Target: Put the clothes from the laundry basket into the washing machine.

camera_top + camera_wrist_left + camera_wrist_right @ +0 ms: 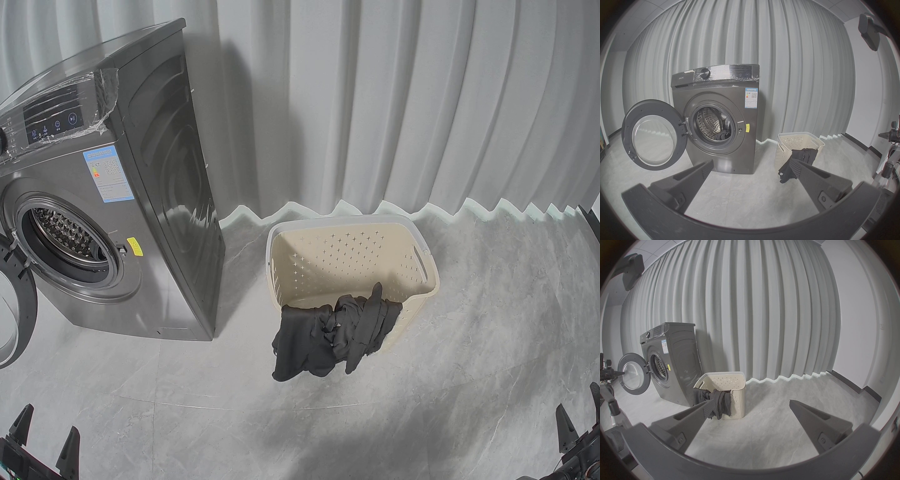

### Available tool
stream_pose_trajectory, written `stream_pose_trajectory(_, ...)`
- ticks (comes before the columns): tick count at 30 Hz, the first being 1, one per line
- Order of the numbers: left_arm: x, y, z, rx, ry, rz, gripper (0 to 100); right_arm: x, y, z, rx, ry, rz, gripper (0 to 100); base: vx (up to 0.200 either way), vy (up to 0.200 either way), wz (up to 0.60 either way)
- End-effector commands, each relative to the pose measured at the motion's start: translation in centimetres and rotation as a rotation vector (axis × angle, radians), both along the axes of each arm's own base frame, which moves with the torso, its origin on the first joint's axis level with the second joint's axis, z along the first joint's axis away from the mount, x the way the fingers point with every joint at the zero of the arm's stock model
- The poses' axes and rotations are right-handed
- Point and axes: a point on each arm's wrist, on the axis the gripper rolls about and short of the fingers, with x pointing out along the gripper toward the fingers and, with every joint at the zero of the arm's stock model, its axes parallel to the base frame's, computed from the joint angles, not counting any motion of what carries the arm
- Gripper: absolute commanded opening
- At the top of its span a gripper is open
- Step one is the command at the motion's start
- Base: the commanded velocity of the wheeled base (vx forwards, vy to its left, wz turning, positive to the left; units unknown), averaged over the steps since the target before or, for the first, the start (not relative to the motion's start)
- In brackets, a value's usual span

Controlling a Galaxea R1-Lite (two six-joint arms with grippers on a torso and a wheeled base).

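Blue label on washing machine

Left claw held low, gaping, empty; right claw same.

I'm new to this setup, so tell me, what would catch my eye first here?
The grey washing machine stands on the left, its round door swung wide open. Right of it sits a cream laundry basket with dark clothes slumped over its near rim.

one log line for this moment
washing machine door open | dark clothes draped over laundry basket rim | left gripper open, empty | right gripper open, empty
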Motion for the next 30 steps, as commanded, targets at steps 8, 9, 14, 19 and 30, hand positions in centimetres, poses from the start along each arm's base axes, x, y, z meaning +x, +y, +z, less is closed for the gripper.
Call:
stream_pose_trajectory(8,0.0,0.0,-0.5,0.002,0.002,0.003,100,-2.3,0.0,8.3,-0.006,-0.239,0.022,100,0.100,0.000,0.00)
stream_pose_trajectory(9,0.0,0.0,-0.5,0.002,0.002,0.003,100,-2.3,0.0,8.3,-0.006,-0.239,0.022,100,0.000,0.000,0.00)
stream_pose_trajectory(14,0.0,0.0,-0.5,0.002,0.002,0.003,100,2.8,0.5,8.5,0.024,0.145,0.264,100,0.000,0.000,0.00)
stream_pose_trajectory(19,0.0,0.0,-0.5,0.002,0.002,0.004,100,9.9,0.9,9.7,0.036,0.302,0.298,100,0.000,0.000,0.00)
stream_pose_trajectory(30,0.0,0.0,-0.5,0.001,0.002,0.001,100,17.4,5.7,7.7,0.131,0.464,0.400,100,0.000,0.000,0.00)
